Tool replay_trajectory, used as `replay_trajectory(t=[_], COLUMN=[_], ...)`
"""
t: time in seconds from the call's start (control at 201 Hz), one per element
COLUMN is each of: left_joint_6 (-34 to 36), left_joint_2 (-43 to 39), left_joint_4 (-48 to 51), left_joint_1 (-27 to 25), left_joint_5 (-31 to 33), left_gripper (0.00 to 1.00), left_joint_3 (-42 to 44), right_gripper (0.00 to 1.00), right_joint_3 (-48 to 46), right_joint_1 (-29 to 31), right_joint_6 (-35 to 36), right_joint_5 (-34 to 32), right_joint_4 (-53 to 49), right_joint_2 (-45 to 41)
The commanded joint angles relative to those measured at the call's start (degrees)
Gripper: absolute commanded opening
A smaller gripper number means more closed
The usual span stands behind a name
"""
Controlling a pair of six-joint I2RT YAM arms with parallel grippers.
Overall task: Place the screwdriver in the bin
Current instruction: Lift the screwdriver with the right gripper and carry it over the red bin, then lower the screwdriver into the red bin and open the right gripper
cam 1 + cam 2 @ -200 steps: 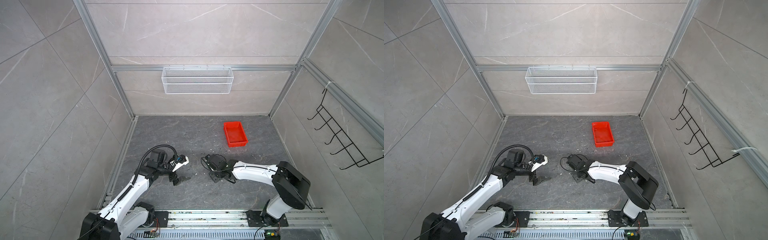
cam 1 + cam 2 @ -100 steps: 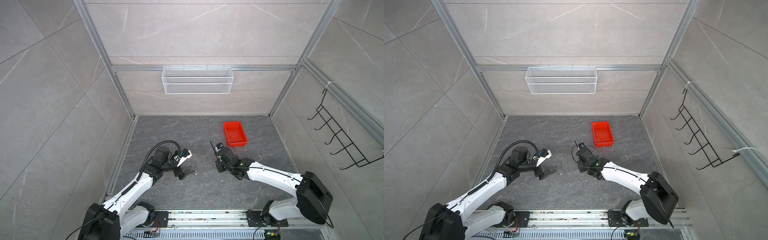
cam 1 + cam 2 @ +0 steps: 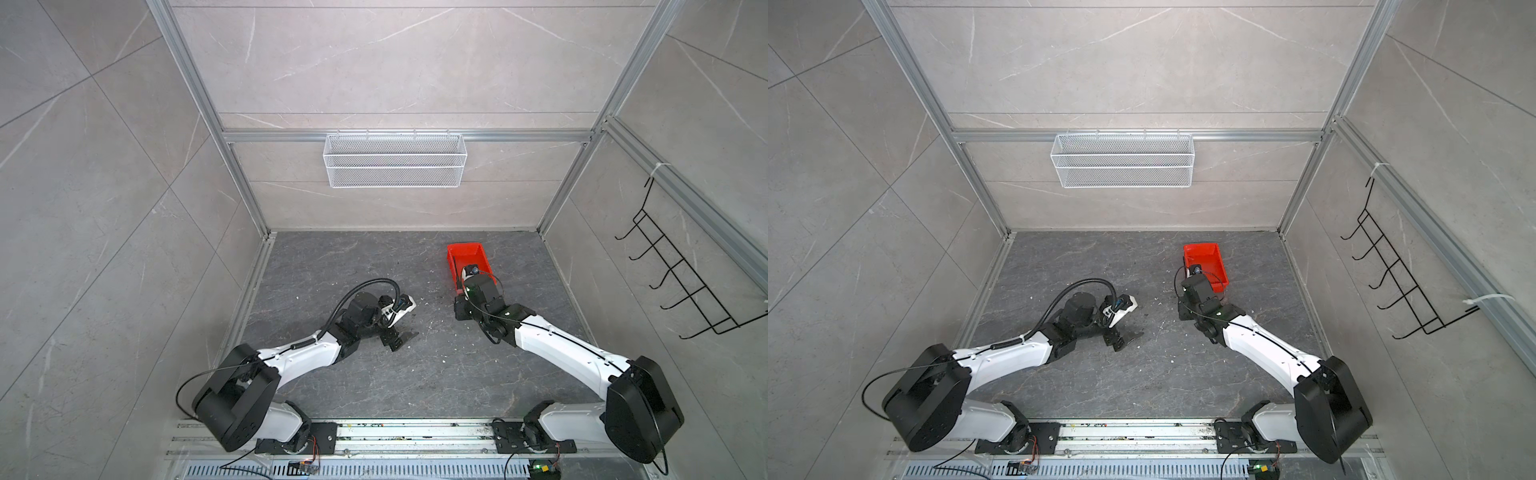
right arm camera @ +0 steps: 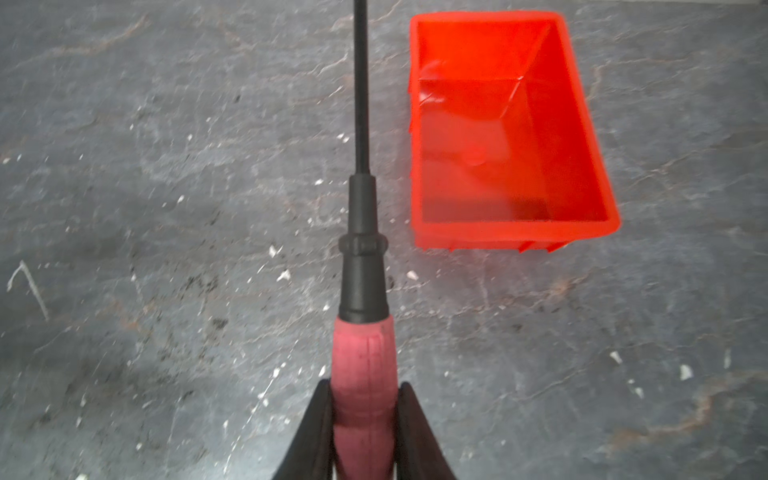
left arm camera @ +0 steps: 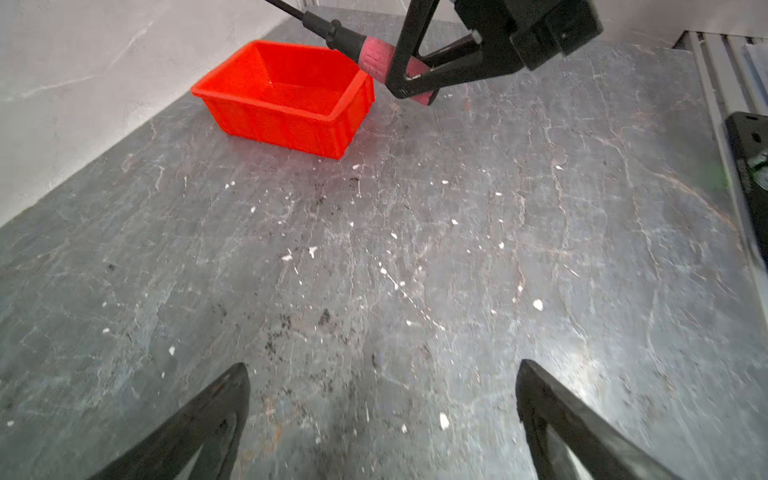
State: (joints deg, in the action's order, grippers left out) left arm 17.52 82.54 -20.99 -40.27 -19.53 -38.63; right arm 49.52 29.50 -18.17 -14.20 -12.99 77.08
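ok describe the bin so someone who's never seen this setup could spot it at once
Look at the dark grey floor of the tiled cell, toward its far right. The bin sits there: a small open rectangular tray, bright red, whereas the wire basket on the back wall is long, white mesh.

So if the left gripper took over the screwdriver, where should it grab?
Probably the screwdriver's black collar, ahead of the pink handle, jaws across it, from the side away from the bin. The right gripper grips the handle; the collar is free, ridged, thicker than the shaft.
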Motion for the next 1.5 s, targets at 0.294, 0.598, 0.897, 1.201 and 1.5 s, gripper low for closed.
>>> replay_trajectory(t=[0.294,0.598,0.897,1.201,1.5], left_joint_6=[-5.35,-8.29,-8.38,-8.28,-7.88], left_joint_2=[14.14,18.97,19.26,19.15,18.56], left_joint_4=[-16.27,-17.83,-17.94,-17.85,-17.88], left_joint_1=[-1.28,-1.91,-2.58,-2.60,-2.58], left_joint_5=[2.64,4.06,4.96,5.30,5.55], left_gripper=[1.00,1.00,1.00,1.00,1.00], left_joint_3=[-12.62,-17.17,-17.20,-17.07,-16.34], right_gripper=[0.00,0.00,0.00,0.00,0.16], right_joint_3=[12.76,18.76,22.50,26.19,28.35], right_joint_1=[-11.63,-18.25,-19.54,-19.68,-19.95], right_joint_6=[4.46,6.57,8.24,8.42,8.06], right_joint_5=[8.22,11.92,13.56,14.20,13.41], right_joint_4=[4.47,3.55,2.64,-1.20,-4.17], right_joint_2=[15.86,25.17,29.76,32.67,33.94])
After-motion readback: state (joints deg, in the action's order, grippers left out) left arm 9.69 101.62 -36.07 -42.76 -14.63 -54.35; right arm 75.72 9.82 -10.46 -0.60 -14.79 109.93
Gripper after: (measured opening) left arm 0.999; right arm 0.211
